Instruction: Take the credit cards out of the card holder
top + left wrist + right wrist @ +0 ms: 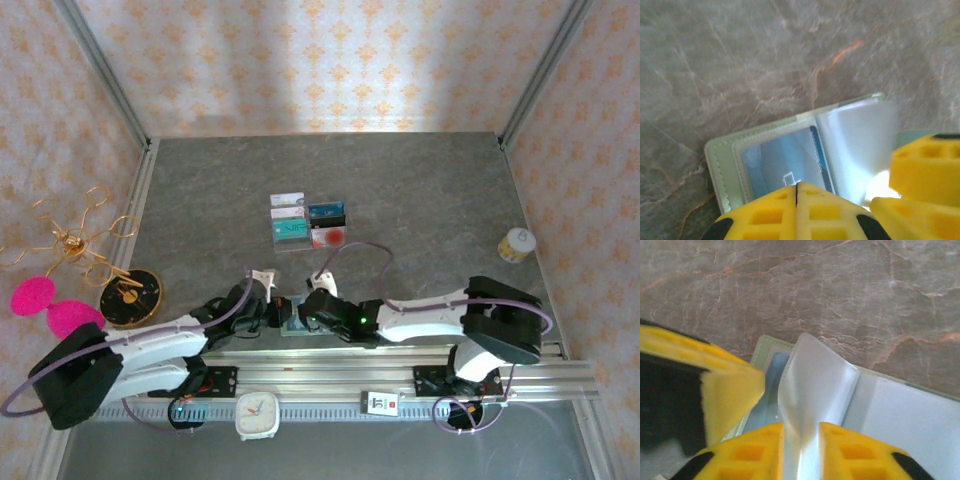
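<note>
A: Risks first, near to far. Fingers?
B: On the left gripper (796, 200) they're closed, tips meeting, moving just above the card holder (715, 165). On the right gripper (801, 445) they're parted a little, with a clear sleeve leaf (815, 375) standing up between them. It looks loose, not pinched.
A: Where's the holder?
B: It lies open at the middle of the table's (420, 200) near edge, right under both grippers. A blue credit card (785, 162) sits in a sleeve on the half under the left gripper. It's not out yet.
A: What goes wrong from here?
B: The leaf looks slick and floppy, so parted fingers could let it fall over the card and cover the pocket. If they close and pull, the whole holder may lift or skid, since nothing pins it. The grippers are almost touching, so any sideways shift risks a bump. The right one could also grab sleeve plastic instead of the card.
A: Any writing?
B: The white clock (257, 414) is at the near edge, and its face is too small to read. The card in the holder has a dark stripe with print, too blurred to read. Farther in, toward the table's middle, about six cards (308, 221) stand in a clear two-column rack, the teal one reading VIP. No brand is legible.
</note>
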Available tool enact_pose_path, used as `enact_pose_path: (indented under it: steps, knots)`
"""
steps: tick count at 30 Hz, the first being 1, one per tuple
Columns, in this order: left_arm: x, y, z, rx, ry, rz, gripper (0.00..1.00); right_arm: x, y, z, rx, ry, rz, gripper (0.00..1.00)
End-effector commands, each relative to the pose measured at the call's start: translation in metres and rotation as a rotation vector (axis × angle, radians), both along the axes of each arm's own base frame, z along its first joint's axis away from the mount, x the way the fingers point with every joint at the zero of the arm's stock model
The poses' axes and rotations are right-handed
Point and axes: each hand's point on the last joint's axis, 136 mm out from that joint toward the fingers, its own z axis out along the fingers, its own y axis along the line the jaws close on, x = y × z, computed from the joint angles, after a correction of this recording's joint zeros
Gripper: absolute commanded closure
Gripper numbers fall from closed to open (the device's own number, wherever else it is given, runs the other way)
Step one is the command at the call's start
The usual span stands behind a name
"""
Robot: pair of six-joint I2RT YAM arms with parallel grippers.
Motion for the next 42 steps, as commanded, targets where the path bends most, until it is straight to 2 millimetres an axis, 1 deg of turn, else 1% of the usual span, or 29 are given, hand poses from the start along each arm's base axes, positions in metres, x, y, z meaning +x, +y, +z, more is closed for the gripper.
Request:
enact_pose_path:
  steps: [1,3,8,9,11,13,14,15,16,18,20,21,23,25,27,30,33,35,38,40,42]
  knots:
    - [0.006,-0.025,0.018,-0.059,-0.038,-0.057,1.00,0.013,-0.018,0.027,0.071,-0.065,-0.101,0.67]
    - [0.005,-0.034,0.018,-0.057,-0.029,-0.082,1.00,0.015,-0.030,0.038,0.095,-0.084,-0.141,0.67]
    - [0.001,-0.071,0.033,-0.088,-0.056,-0.157,1.00,0.015,-0.056,0.047,0.133,-0.088,-0.204,0.66]
    - [0.000,-0.078,0.032,-0.082,-0.056,-0.174,1.00,0.015,-0.061,0.046,0.131,-0.084,-0.213,0.66]
    - [-0.004,-0.089,0.026,-0.077,-0.040,-0.209,1.00,0.014,-0.068,0.051,0.153,-0.083,-0.223,0.66]
    - [-0.008,-0.097,0.014,-0.062,0.000,-0.239,1.00,0.013,-0.073,0.052,0.169,-0.077,-0.230,0.66]
    - [-0.009,-0.100,0.011,-0.058,0.013,-0.248,1.00,0.013,-0.075,0.053,0.174,-0.074,-0.231,0.66]
    - [-0.008,-0.100,0.013,-0.060,0.007,-0.247,1.00,0.012,-0.076,0.055,0.180,-0.072,-0.231,0.66]
    - [-0.005,-0.099,0.020,-0.068,-0.012,-0.234,1.00,0.011,-0.075,0.055,0.186,-0.066,-0.223,0.66]
    - [0.002,-0.089,0.039,-0.081,-0.079,-0.177,1.00,0.010,-0.073,0.058,0.204,-0.054,-0.203,0.66]
    - [0.008,-0.072,0.054,-0.082,-0.135,-0.106,1.00,0.008,-0.067,0.059,0.226,-0.032,-0.167,0.66]
    - [0.010,-0.061,0.057,-0.080,-0.147,-0.074,1.00,0.007,-0.063,0.060,0.243,-0.017,-0.147,0.67]
    - [0.011,-0.039,0.055,-0.074,-0.156,-0.012,1.00,0.005,-0.052,0.061,0.276,0.023,-0.093,0.71]
    - [0.009,-0.018,0.045,-0.070,-0.142,0.031,1.00,0.001,-0.039,0.059,0.305,0.080,-0.034,0.75]
    - [0.006,-0.003,0.034,-0.081,-0.128,0.064,1.00,-0.008,-0.020,0.058,0.341,0.151,0.055,0.76]
    - [0.002,0.008,0.022,-0.063,-0.117,0.084,1.00,-0.016,0.002,0.040,0.313,0.251,0.126,0.78]
    - [0.002,0.013,0.015,-0.037,-0.119,0.086,1.00,-0.018,0.014,0.025,0.286,0.318,0.144,0.81]
    - [0.003,0.016,0.012,-0.016,-0.127,0.088,1.00,-0.019,0.018,0.011,0.257,0.363,0.137,0.82]
    - [0.004,0.016,0.012,-0.006,-0.144,0.078,1.00,-0.016,0.018,-0.008,0.214,0.405,0.102,0.84]
    - [0.005,0.016,0.011,-0.001,-0.150,0.074,1.00,-0.013,0.016,-0.018,0.189,0.420,0.074,0.85]
    - [0.006,0.016,0.009,0.019,-0.151,0.072,1.00,-0.010,0.014,-0.023,0.181,0.429,0.050,0.85]
